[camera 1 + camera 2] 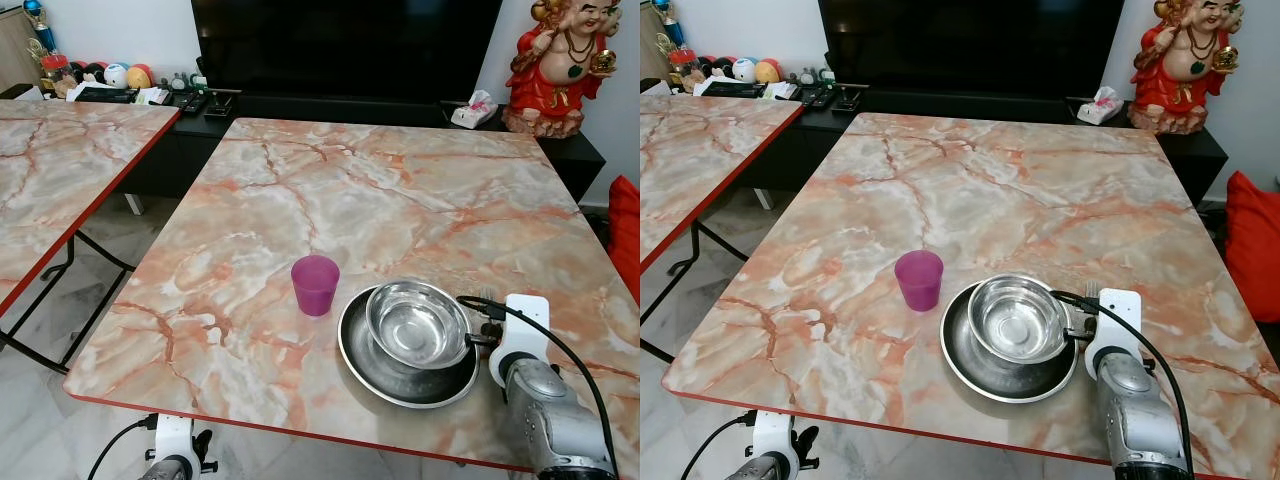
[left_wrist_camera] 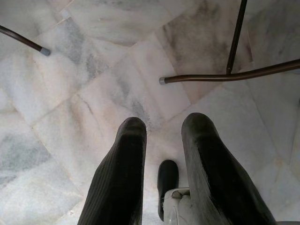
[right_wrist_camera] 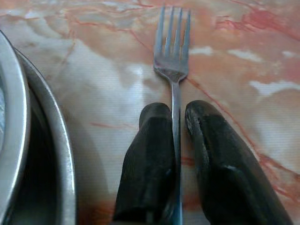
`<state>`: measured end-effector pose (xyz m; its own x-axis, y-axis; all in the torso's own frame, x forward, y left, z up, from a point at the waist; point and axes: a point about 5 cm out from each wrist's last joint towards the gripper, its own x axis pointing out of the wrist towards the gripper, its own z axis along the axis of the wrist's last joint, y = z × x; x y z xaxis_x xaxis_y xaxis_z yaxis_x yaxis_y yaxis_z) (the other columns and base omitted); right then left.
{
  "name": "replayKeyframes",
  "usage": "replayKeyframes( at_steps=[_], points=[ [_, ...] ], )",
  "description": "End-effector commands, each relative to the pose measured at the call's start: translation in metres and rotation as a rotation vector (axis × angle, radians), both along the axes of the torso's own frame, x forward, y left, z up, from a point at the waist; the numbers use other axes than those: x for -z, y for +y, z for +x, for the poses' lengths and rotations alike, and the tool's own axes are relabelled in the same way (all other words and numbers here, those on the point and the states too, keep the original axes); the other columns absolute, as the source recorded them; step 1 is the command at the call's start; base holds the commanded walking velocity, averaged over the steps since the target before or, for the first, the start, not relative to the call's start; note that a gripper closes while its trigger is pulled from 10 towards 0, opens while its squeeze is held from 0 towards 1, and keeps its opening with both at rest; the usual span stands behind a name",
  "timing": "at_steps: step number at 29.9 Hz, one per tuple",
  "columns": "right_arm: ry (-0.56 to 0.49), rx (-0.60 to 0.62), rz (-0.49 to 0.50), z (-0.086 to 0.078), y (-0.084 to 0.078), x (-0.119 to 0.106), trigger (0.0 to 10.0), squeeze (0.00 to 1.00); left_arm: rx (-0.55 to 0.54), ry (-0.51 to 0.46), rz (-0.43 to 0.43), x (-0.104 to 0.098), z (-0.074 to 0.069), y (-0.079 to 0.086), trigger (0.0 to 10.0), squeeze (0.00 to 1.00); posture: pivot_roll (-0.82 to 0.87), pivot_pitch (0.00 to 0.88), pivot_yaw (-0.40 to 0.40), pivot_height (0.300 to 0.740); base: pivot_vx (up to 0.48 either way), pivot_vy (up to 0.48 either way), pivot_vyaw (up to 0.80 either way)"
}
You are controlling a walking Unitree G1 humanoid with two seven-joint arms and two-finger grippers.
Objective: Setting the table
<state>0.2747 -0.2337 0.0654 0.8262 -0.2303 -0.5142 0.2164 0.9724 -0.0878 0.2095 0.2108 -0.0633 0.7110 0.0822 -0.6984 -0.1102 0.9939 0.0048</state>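
A purple plastic cup (image 1: pixel 315 285) stands near the front of the marble-patterned table (image 1: pixel 330 190). Right of it, a steel bowl (image 1: pixel 417 323) sits inside a darker steel plate (image 1: pixel 372 368). Just right of the plate, a fork (image 3: pixel 173 44) lies low over the tabletop with its tines pointing away from me. My right gripper (image 3: pixel 174 108) is slightly open around the fork's handle, and its white wrist (image 1: pixel 520 325) is beside the plate's rim. My left gripper (image 2: pixel 163 124) hangs open below the table's front edge, over the floor.
A second marble table (image 1: pixel 60 160) stands to the left with a floor gap between. Behind are a black TV (image 1: pixel 345 45) on a low dark cabinet, a red statue (image 1: pixel 560 65), a tissue pack (image 1: pixel 473 110) and a red cushion (image 1: pixel 625 235) at right.
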Motion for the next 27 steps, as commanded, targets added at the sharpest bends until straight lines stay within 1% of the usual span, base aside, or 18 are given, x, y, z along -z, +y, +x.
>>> replayKeyframes(
  at_steps=[1,3,4,5,6,7,11,15,17,23,25,27],
  points=[
    [0.052,-0.008,0.01,-0.004,0.002,0.01,10.0,0.54,0.003,0.012,0.005,0.0,0.0,0.0,10.0,0.0,0.04,0.004,0.002,0.74,0.0,0.0,0.0],
    [0.052,-0.007,0.009,-0.004,0.002,0.01,10.0,0.53,0.003,0.011,0.005,0.0,0.0,0.0,10.0,0.0,0.04,0.003,0.001,0.74,0.0,0.0,0.0],
    [0.052,-0.007,0.008,-0.004,0.002,0.01,10.0,0.44,0.004,0.011,0.006,0.0,0.0,0.0,10.0,0.0,0.04,0.003,0.001,0.74,0.0,0.0,0.0],
    [0.052,-0.007,0.008,-0.004,0.002,0.01,10.0,0.44,0.004,0.011,0.006,0.0,0.0,0.0,10.0,0.0,0.04,0.004,0.001,0.74,0.0,0.0,0.0],
    [0.053,-0.01,0.006,-0.004,0.002,0.01,10.0,0.05,0.004,0.012,0.006,0.0,0.0,0.0,10.0,0.0,0.04,0.004,0.001,0.74,0.0,0.0,0.0],
    [0.053,-0.011,0.006,-0.004,0.002,0.01,10.0,0.0,0.004,0.012,0.006,0.0,0.0,0.0,10.0,0.0,0.04,0.005,0.001,0.74,0.0,0.0,0.0],
    [0.052,-0.016,0.004,-0.003,0.002,0.01,10.0,0.0,0.006,0.012,0.007,0.0,0.0,0.0,10.0,0.0,0.04,0.006,0.001,0.74,0.0,0.0,0.0],
    [0.023,-0.026,0.006,-0.002,0.004,0.006,10.0,0.0,0.01,0.013,0.009,0.0,0.0,0.0,10.0,0.0,0.04,0.007,0.001,0.74,0.0,0.0,0.0],
    [-0.023,-0.029,0.001,0.002,0.005,-0.002,10.0,0.0,0.023,0.015,0.014,0.0,0.0,-0.001,10.0,0.0,0.04,0.007,0.003,0.74,0.0,0.0,0.0],
    [-0.099,-0.006,-0.004,0.007,0.001,-0.013,10.0,0.0,0.025,0.016,0.013,0.001,0.0,-0.002,10.0,0.0,0.04,0.007,0.004,0.74,0.0,0.0,0.0],
    [-0.156,-0.005,0.004,0.011,0.002,-0.023,10.0,0.0,0.027,0.016,0.014,0.001,0.0,-0.002,10.0,0.0,0.04,0.008,0.005,0.74,0.0,0.0,0.0],
    [-0.168,-0.007,0.002,0.012,0.003,-0.025,10.0,0.0,0.028,0.017,0.015,0.001,0.001,-0.002,10.0,0.0,0.04,0.007,0.005,0.74,0.0,0.0,0.0]
  ],
)
